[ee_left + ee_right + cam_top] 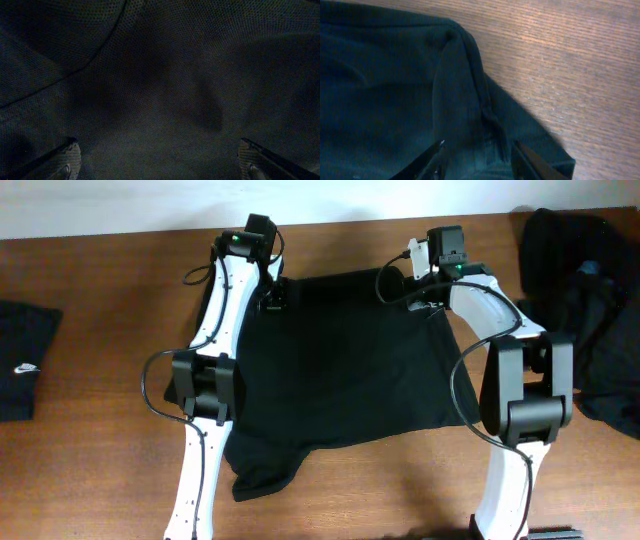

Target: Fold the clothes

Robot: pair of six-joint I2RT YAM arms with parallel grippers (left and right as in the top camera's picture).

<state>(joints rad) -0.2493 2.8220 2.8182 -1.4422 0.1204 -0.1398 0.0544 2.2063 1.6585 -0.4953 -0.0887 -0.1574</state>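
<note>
A black T-shirt [340, 370] lies spread flat in the middle of the tabletop [100, 470], its far edge toward the tabletop's far edge. One sleeve [255, 475] trails out at its near left corner.

The left end effector [272, 300] is over the shirt's far left corner. Its fingers [70, 157] are spread wide, with only fabric between them.

The right end effector [425, 298] is at the far right corner. Its fingers [436, 160] are partly drawn in on either side of a raised fold of the hem. I cannot tell whether they actually pinch it.

A folded black garment [22, 360] with a small white logo [28, 367] sits at the left edge. A heap of dark clothes [590, 310] fills the far right corner.
</note>
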